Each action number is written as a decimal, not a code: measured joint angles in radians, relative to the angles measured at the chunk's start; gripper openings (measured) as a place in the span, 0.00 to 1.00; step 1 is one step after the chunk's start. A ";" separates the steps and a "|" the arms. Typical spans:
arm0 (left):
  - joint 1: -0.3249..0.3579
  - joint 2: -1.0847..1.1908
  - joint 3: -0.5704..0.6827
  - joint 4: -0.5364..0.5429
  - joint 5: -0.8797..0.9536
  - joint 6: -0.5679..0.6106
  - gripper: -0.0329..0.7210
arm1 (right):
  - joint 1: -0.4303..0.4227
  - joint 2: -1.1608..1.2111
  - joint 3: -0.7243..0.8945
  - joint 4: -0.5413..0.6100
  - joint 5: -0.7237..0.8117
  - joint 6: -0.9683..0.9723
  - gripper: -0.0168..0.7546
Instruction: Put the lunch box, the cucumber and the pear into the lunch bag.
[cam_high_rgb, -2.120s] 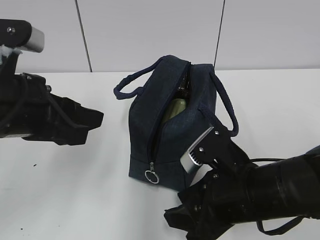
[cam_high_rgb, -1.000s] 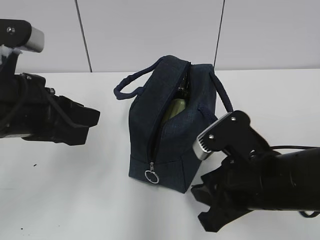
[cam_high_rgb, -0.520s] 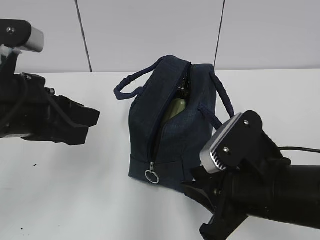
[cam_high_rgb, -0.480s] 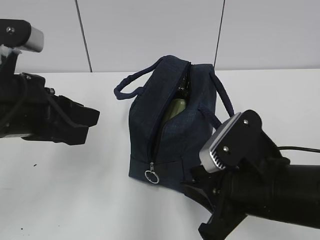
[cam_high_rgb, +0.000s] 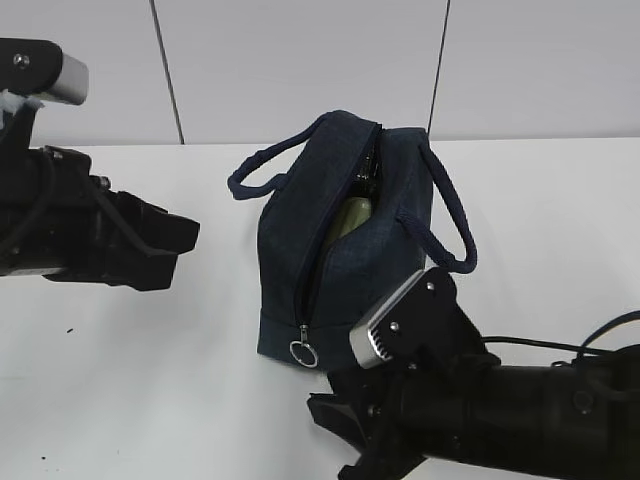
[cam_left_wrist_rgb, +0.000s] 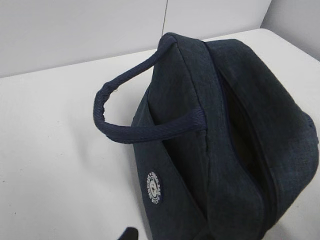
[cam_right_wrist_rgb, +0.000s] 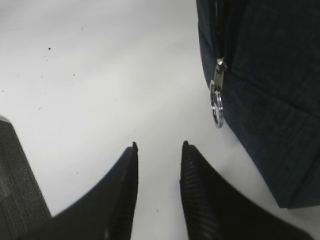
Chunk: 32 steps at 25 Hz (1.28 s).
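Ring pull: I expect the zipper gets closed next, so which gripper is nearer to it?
Right. The right gripper is open just short of the ring pull, which hangs on the lunch bag. The left arm is farther off, to the bag's left.

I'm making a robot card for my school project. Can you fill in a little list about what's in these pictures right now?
Table: white, with a few dark specks
Lunch bag: dark navy, upright, zipper open along the top
Inside the bag: something pale green shows through the gap; cannot tell more
Zipper ring pull: silver, hanging at the bag's near end
Handles: two padded loops
Left gripper: held high, off to the bag's left
Right gripper: open, empty, low over the table, near the ring pull but not touching
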 joint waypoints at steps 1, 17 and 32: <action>0.000 0.000 0.000 0.000 0.000 0.000 0.36 | 0.000 0.028 -0.002 0.020 -0.035 -0.012 0.33; 0.000 0.000 0.000 0.000 0.000 0.000 0.36 | 0.000 0.176 -0.064 0.190 -0.148 -0.102 0.33; 0.000 0.000 0.000 0.000 0.000 0.000 0.36 | 0.000 0.238 -0.142 0.194 -0.131 -0.103 0.33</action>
